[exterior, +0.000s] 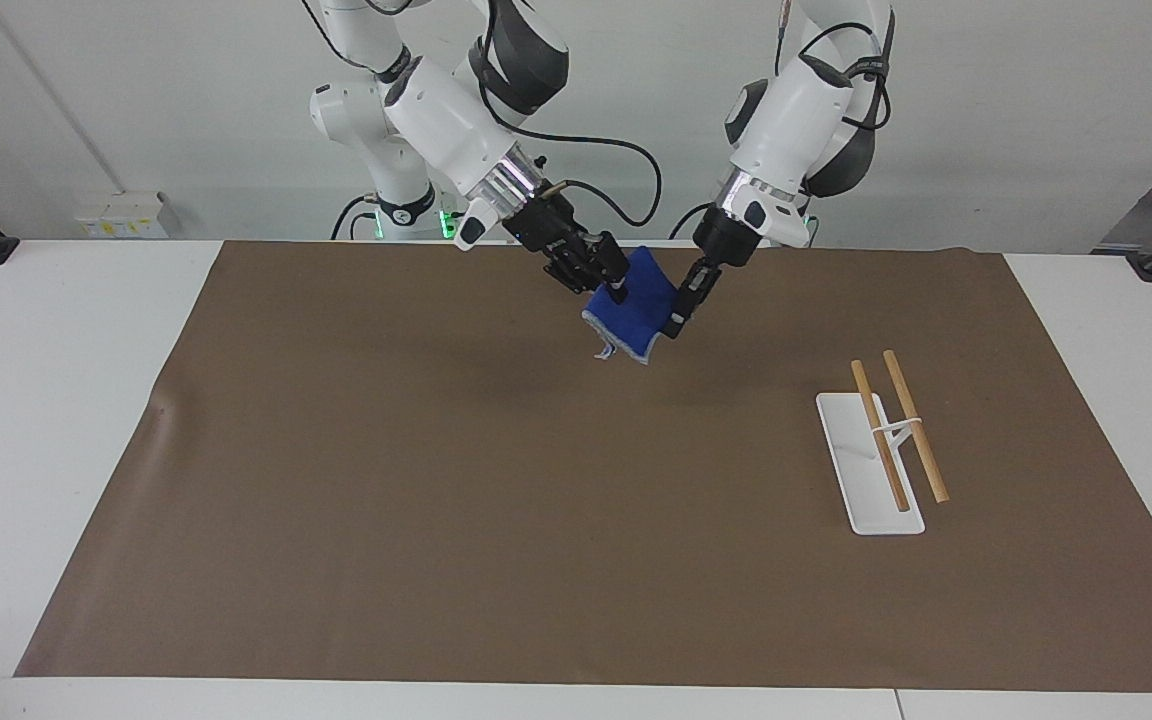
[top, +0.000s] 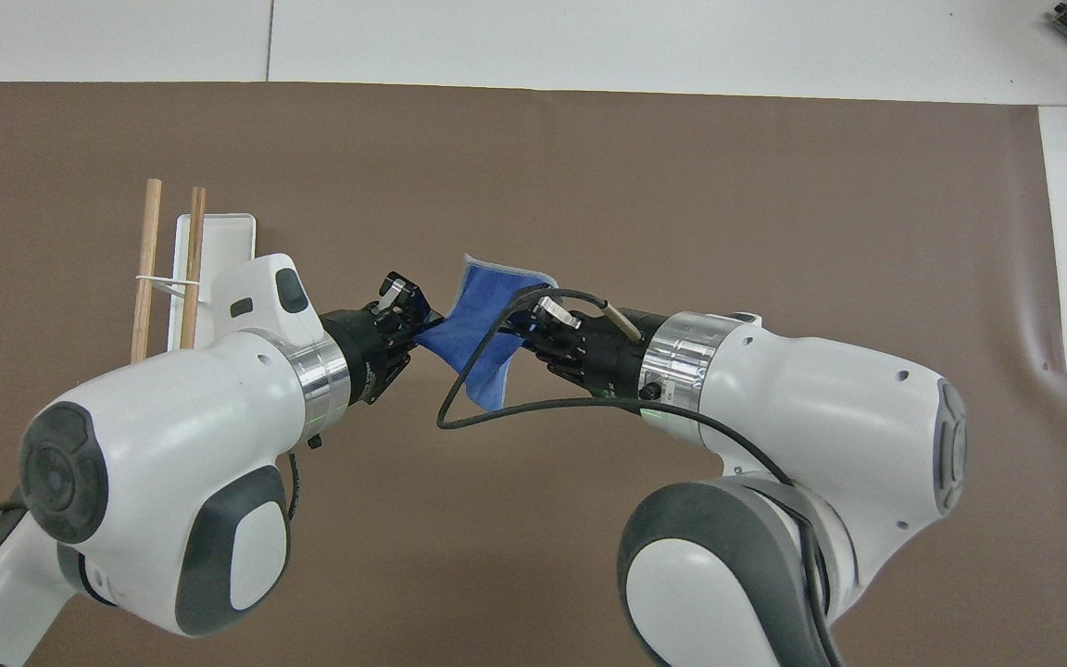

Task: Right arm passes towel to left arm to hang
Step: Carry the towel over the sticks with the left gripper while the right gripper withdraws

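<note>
Over the middle of the brown mat, toward its 12 o'clock edge in the facing view, both grippers meet on the towel in mid-air. Towel is blue terry with a pale stitched edge, hanging above the table, stretched a bit between the two grippers, its lower corner pointing down at about 6 o'clock with a loose thread or tag at the bottom edge. Left gripper comes down from the left arm, whose base is at about 1 o'clock in the facing view; its fingertips are together, pinched on the towel's edge on the rack end. Right gripper comes from the right arm, base at about 11 o'clock; it sits at the towel's other edge and touches the cloth, but whether its fingers clamp it or have started to let go cannot be told. In the overhead view the towel spans between left gripper at its 9 o'clock and right gripper at its 3 o'clock, with a black cable looping over the right wrist. Hanging rack: white flat base with two wooden rods across a white holder, on the mat toward the left arm's end, at about 4 o'clock from the towel in the facing view, well apart from it.
</note>
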### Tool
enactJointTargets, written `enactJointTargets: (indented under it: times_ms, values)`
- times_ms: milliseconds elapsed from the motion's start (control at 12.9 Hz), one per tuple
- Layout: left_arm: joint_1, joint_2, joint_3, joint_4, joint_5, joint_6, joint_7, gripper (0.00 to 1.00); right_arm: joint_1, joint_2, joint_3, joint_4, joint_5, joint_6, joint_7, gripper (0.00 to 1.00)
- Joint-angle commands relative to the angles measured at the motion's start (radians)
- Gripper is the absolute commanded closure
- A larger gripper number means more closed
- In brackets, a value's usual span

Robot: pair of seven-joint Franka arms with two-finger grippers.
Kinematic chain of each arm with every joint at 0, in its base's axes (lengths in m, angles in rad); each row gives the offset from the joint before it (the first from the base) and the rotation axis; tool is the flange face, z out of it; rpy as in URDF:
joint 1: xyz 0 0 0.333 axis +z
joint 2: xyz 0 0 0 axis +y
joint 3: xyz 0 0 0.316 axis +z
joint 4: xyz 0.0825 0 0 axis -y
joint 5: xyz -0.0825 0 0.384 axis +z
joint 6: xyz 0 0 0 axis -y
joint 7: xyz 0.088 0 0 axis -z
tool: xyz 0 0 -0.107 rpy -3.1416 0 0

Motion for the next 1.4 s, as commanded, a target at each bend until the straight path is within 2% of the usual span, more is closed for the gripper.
enactJointTargets:
  times_ms: [0, 233, 388, 698, 930, 1163, 1318]
  values:
    - [0.069, 0.016, -0.002, 0.012, -0.019, -0.002, 0.053, 1.00, -0.013, -0.013, -0.002, -0.009, 0.007, -0.016, 0.006, 0.00]
    - [0.150, 0.020, 0.000, 0.016, -0.017, -0.002, 0.124, 1.00, -0.023, -0.035, -0.004, -0.038, -0.004, -0.016, 0.000, 0.00]
    - [0.233, 0.020, 0.000, 0.015, -0.019, -0.008, 0.197, 1.00, -0.054, -0.056, -0.004, -0.057, -0.108, -0.036, 0.000, 0.00]
    - [0.406, 0.037, 0.000, 0.010, -0.017, -0.008, 0.197, 1.00, -0.160, -0.133, -0.004, -0.052, -0.342, -0.284, -0.003, 0.00]
    - [0.505, 0.085, 0.000, 0.010, -0.017, 0.001, 0.267, 1.00, -0.201, -0.197, -0.007, -0.032, -0.508, -0.479, -0.003, 0.00]
    - [0.560, 0.122, 0.000, 0.012, -0.019, 0.021, 0.290, 1.00, -0.214, -0.194, -0.008, 0.005, -0.686, -0.587, -0.039, 0.00]
    - [0.597, 0.135, 0.000, 0.013, -0.019, 0.036, 0.290, 1.00, -0.244, -0.187, -0.009, 0.043, -0.733, -0.637, -0.076, 0.00]
